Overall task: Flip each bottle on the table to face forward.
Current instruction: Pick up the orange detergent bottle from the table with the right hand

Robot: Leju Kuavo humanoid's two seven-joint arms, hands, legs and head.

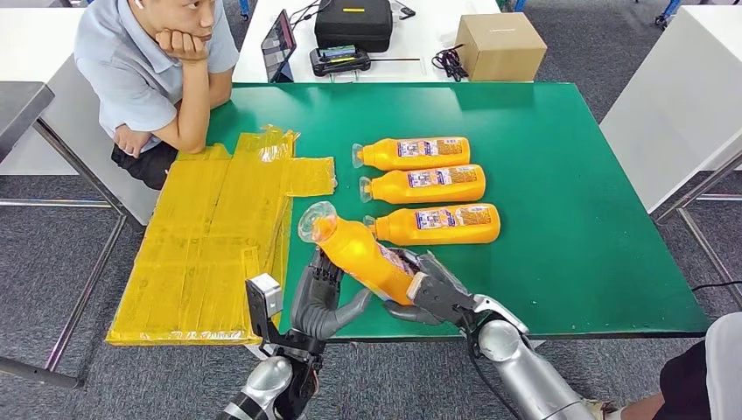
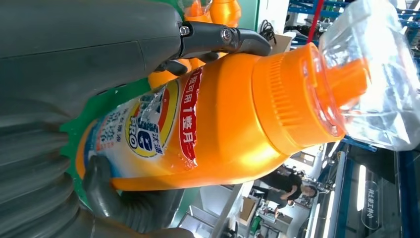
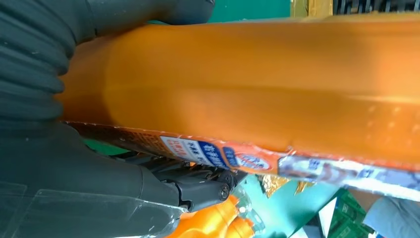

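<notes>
Both the left hand [image 1: 325, 297] and right hand [image 1: 435, 293] grip one orange bottle [image 1: 363, 254], tilted above the green table [image 1: 569, 175] near edge; three bottles [image 1: 424, 189] lie flat beyond

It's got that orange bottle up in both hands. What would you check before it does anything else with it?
1. Held bottle gripped by both the left hand and the right hand: ok.
2. Clear cap on: ok.
3. Bottle off the green table: ok.
4. Front label turned forward: cannot tell.
5. Free spot below the three lying bottles: ok.
6. Person's arm away from the hands: ok.
</notes>
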